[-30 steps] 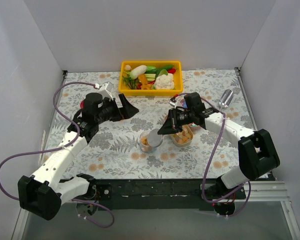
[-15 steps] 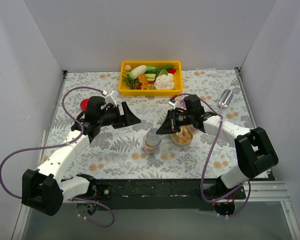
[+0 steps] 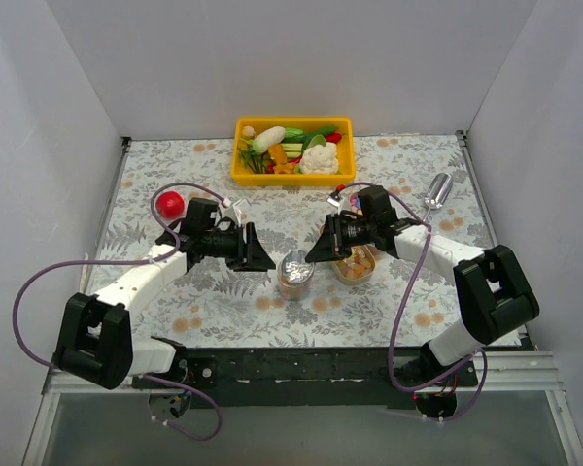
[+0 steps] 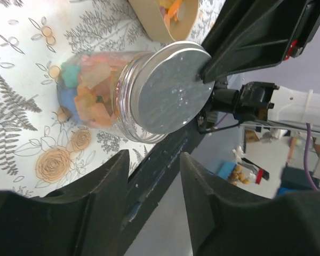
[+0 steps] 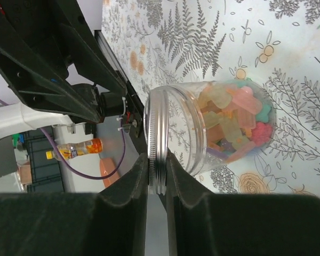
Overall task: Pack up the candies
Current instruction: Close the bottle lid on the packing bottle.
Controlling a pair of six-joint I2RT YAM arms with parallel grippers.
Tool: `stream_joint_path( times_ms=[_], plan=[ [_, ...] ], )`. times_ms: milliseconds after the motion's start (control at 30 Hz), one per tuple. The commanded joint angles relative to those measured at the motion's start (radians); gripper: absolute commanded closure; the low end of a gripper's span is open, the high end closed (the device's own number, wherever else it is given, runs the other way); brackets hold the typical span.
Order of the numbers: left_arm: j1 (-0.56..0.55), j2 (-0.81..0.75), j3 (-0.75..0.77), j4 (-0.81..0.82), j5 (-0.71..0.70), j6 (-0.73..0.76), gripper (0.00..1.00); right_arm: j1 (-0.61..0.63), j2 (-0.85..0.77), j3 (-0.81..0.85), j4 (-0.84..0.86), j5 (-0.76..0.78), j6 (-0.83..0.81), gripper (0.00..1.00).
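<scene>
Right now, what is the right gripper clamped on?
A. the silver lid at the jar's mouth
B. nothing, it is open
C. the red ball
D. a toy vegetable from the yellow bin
A: in the right wrist view the right gripper pinches the rim of the silver lid, which sits on the mouth of the jar holding the candies.
</scene>
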Motion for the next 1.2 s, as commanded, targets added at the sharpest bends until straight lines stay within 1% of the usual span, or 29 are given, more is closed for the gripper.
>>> stream_joint_path(
  times_ms=[0,200,433,600,733,833,867,967,1000,1033,1167],
  plan=[
    [0.005,0.027,-0.005,0.006,0.119,0.025,0.60,0.002,0.033,0.022,-0.117,0.088,-0.105,0.77],
    [0.005,0.042,-0.014,0.022,0.112,0.025,0.60,0.004,0.029,0.039,-0.130,0.076,-0.125,0.72],
    [0.005,0.062,-0.014,0.049,0.106,0.009,0.65,0.013,0.042,0.068,-0.165,0.074,-0.159,0.66],
    [0.005,0.084,-0.016,0.049,0.100,0.012,0.67,0.027,0.041,0.084,-0.176,0.075,-0.176,0.65],
    [0.005,0.077,-0.022,0.042,0.072,0.017,0.68,0.033,0.036,0.101,-0.168,0.080,-0.173,0.65],
    [0.004,0.056,-0.025,0.031,0.018,0.022,0.68,0.034,0.036,0.120,-0.170,0.088,-0.170,0.65],
    [0.005,0.047,-0.025,0.020,-0.032,0.022,0.68,0.034,0.036,0.127,-0.174,0.089,-0.170,0.65],
    [0.005,0.002,-0.026,0.006,-0.118,0.019,0.64,0.034,0.046,0.142,-0.183,0.097,-0.171,0.65],
    [0.005,-0.008,-0.029,0.003,-0.174,0.017,0.62,0.034,0.050,0.145,-0.186,0.097,-0.171,0.65],
    [0.005,-0.024,-0.032,0.003,-0.193,0.017,0.54,0.034,0.053,0.147,-0.188,0.098,-0.171,0.65],
    [0.005,-0.076,-0.051,-0.006,-0.249,0.022,0.45,0.034,0.061,0.154,-0.197,0.102,-0.176,0.65]
  ],
)
